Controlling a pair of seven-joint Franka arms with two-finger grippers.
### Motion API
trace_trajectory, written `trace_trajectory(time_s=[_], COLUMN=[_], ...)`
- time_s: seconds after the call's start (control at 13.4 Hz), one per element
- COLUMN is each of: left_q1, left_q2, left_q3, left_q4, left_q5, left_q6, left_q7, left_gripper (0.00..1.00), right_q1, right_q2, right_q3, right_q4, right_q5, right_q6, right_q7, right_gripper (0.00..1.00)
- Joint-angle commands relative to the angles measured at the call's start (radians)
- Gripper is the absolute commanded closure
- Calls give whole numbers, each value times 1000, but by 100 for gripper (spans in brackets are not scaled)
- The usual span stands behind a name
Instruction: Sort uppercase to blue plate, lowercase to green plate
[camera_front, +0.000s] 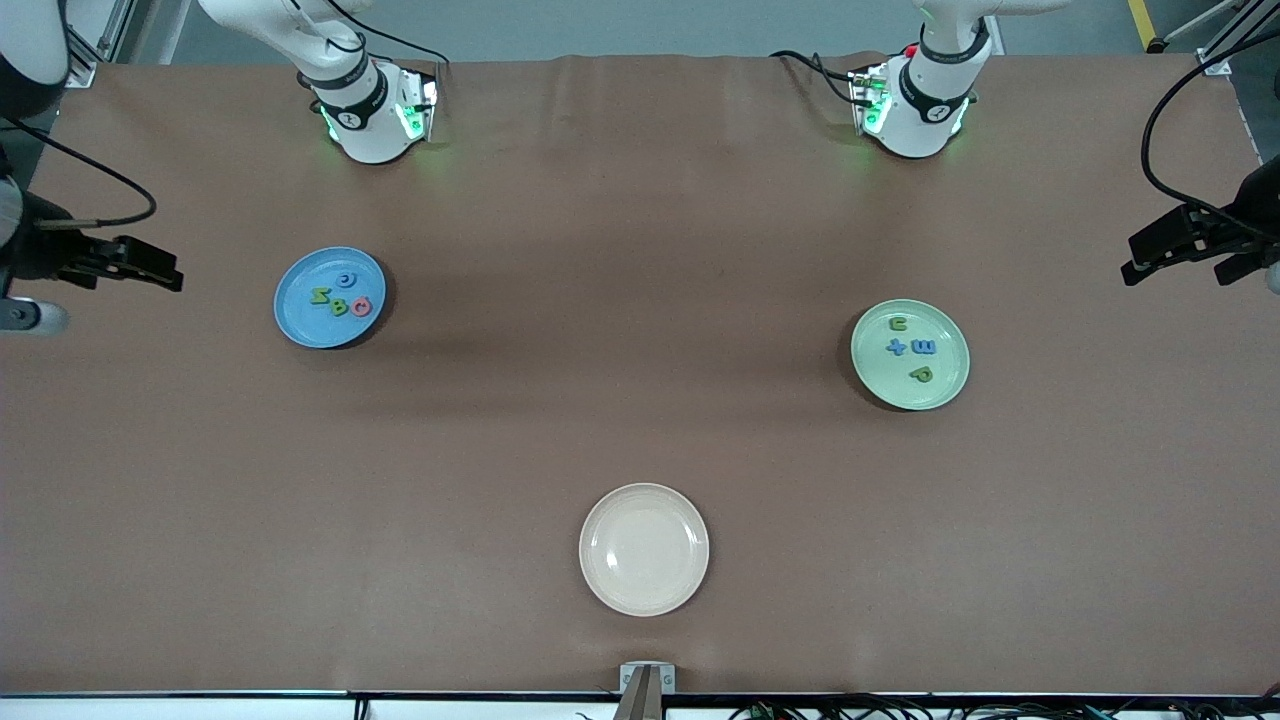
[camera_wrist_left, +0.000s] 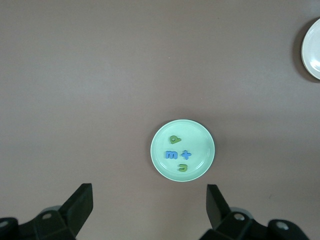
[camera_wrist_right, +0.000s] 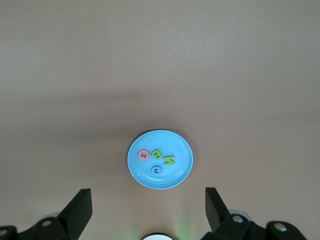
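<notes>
Nearest sits a cream plate (camera_front: 644, 549). Uppercase (camera_front: 343, 300) fills the blue plate (camera_front: 300, 320); lowercase (camera_front: 911, 347) fills the green plate (camera_front: 945, 385). Left gripper (camera_wrist_left: 150, 210) and right gripper (camera_wrist_right: 148, 212) hang high, fingers spread, gripping nothing.

Four uppercase (camera_wrist_right: 157, 161) letters on blue plate (camera_wrist_right: 180, 150)

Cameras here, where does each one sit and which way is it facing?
Front view: high across the table, facing both robot bases; shows the blue plate, green plate, cream plate and both arms' upper links.
Left wrist view: on the left arm, looking down at the green plate; the open left hand frames it.
Right wrist view: on the right arm, looking down at the blue plate; the open right hand shows.
Shared: front and left wrist views both show the green and cream plates.
</notes>
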Motion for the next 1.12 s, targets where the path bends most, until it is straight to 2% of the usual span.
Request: trace_trajectory(time_s=[0.0, 0.3, 0.45, 0.9, 1.05], left_q1=[-6, -6, -4, -1, 0], left_q2=[-14, -14, -14, -14, -14], left_q3=[4, 4, 4, 4, 4], left_q4=[-2, -2, -2, -2, -2], left_q5=[3, 3, 3, 3, 1], left_q6=[3, 3, 3, 3, 3], left_q7=[14, 12, 12, 12, 12], left_gripper=[0, 0, 0, 0, 0], right_q1=[-74, -104, -137, -156, -179], right_q2=[-67, -90, -112, -129, -133], right_q3=[75, 98, 140, 160, 186], right_q4=[-48, -48, -62, -90, -97], right_q5=[17, 17, 17, 17, 17], right_q6=[1, -6, -3, 8, 17], right_q7=[-4, -4, -4, -4, -4], right_gripper=[0, 0, 0, 0, 0])
